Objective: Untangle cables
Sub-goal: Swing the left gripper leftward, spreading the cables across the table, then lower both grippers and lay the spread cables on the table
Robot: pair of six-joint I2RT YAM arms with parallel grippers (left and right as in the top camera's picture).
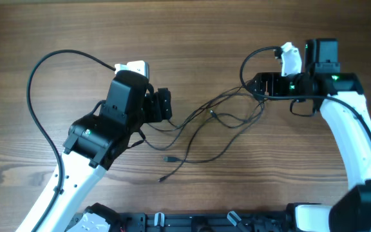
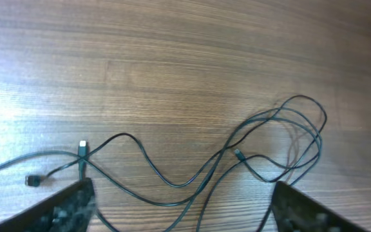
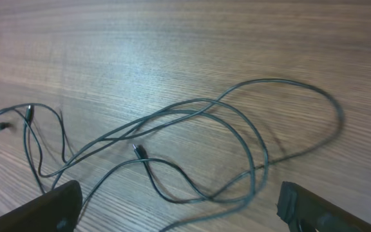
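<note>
A tangle of thin black cables lies on the wooden table between the two arms, with loose plug ends at the front. My left gripper is open and empty at the tangle's left end. In the left wrist view its fingers straddle cable strands lying on the table. My right gripper is open and empty over the tangle's right loop. In the right wrist view its fingers hang above looped strands and a small plug.
Wooden table all round. The left arm's own thick black lead arcs over the left side of the table. The right arm's lead loops beside its white wrist camera. Dark hardware lines the front edge.
</note>
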